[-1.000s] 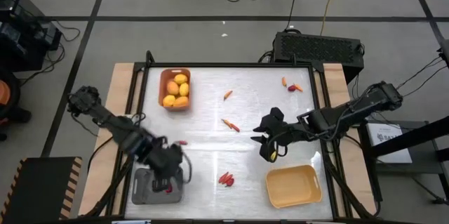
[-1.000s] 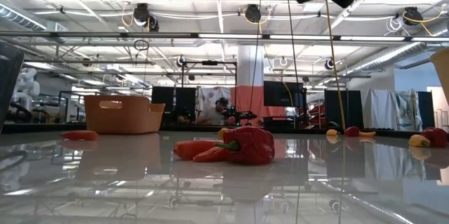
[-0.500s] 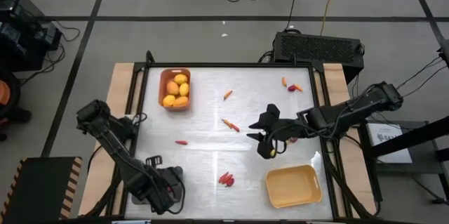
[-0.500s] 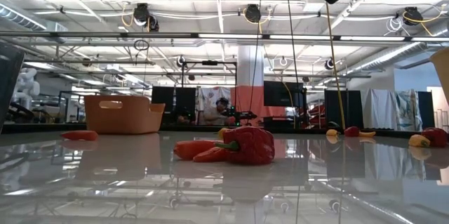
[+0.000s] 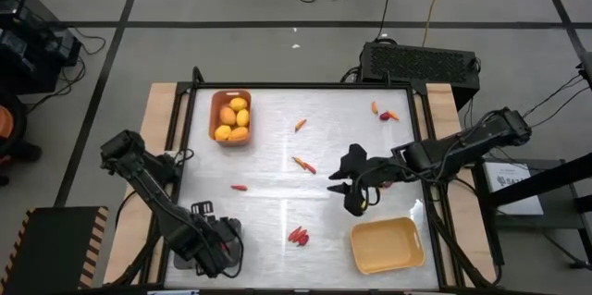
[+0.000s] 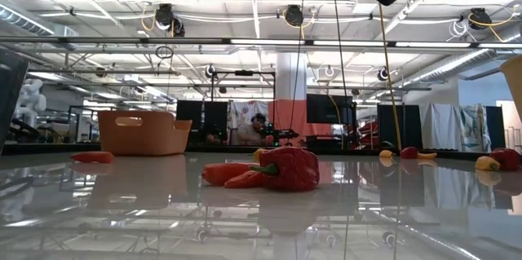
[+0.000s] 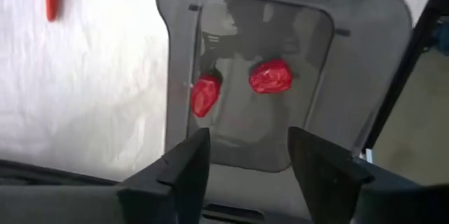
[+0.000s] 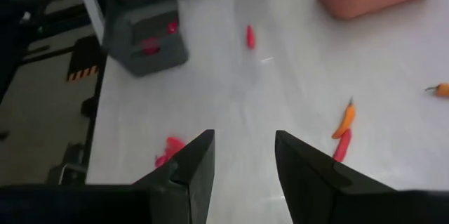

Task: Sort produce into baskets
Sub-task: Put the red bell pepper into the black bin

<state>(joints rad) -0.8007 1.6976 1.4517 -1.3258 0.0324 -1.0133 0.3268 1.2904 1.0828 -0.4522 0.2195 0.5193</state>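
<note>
The grey basket [image 7: 280, 76] sits at the bench's [image 5: 277, 212] near left corner and holds two small, wrinkled red chilli pieces [image 7: 270, 76] lying side by side. The left pincer [image 7: 245, 155] hangs just above it, fingers spread wide and empty. The orange-brown basket [image 5: 230, 117] at the far left holds five round yellow-orange fruits [image 5: 238, 104]. The yellow basket [image 5: 387, 245] (near right) holds nothing. The right pincer [image 8: 242, 161] hovers over mid-bench, likewise parted and empty. A cluster of red pieces [image 5: 297, 235] lies between the near baskets.
</note>
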